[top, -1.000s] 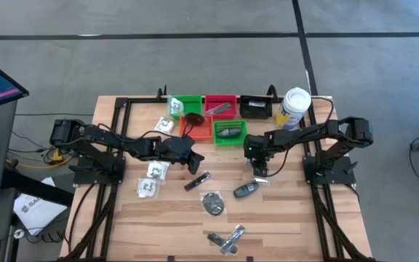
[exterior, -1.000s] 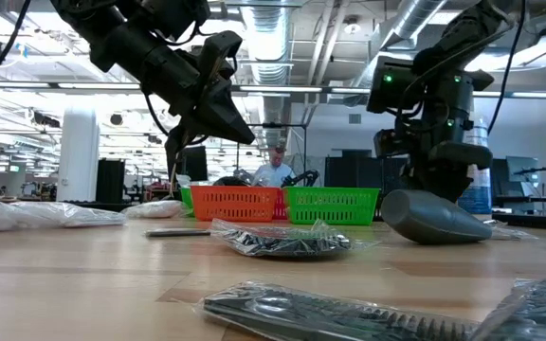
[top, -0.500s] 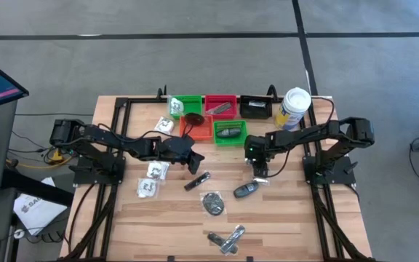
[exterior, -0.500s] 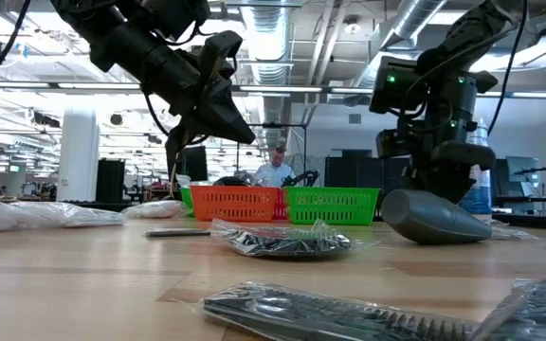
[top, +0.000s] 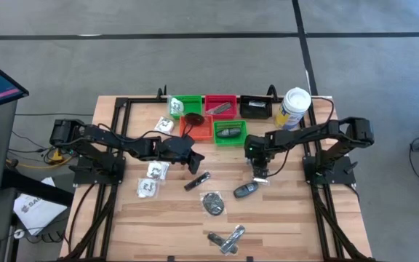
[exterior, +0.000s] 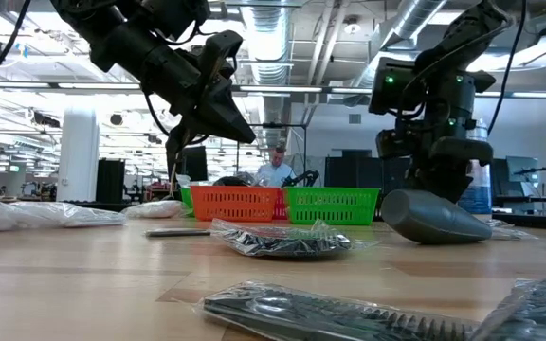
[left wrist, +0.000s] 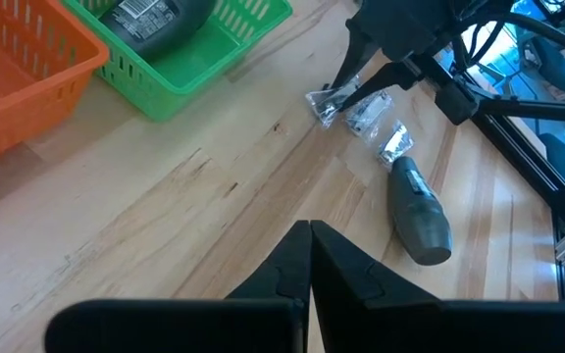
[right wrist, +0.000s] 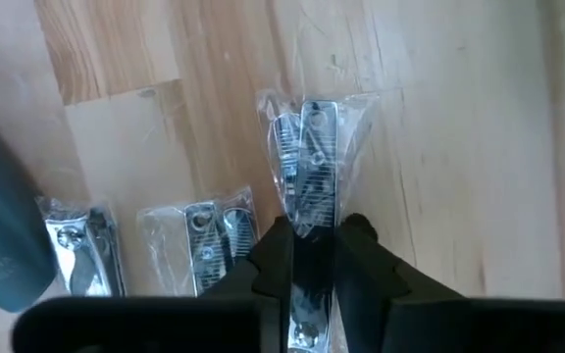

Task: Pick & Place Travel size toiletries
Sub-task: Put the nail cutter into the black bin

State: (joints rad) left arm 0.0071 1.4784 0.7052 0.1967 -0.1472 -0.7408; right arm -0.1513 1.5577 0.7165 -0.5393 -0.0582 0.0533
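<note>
R gripper is clamped on clear silvery-clipper packet, table ctr-right; long axis runs 12–6 between jaws. L gripper is held clenched, empty, well apart at 9.

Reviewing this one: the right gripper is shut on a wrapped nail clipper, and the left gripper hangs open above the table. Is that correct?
Not quite. The left gripper is shut, not open: the left wrist view shows its two fingers pressed together with nothing between them. The rest holds: the right gripper is shut on a wrapped nail clipper, as the right wrist view shows, and the left one hangs above the table.
</note>
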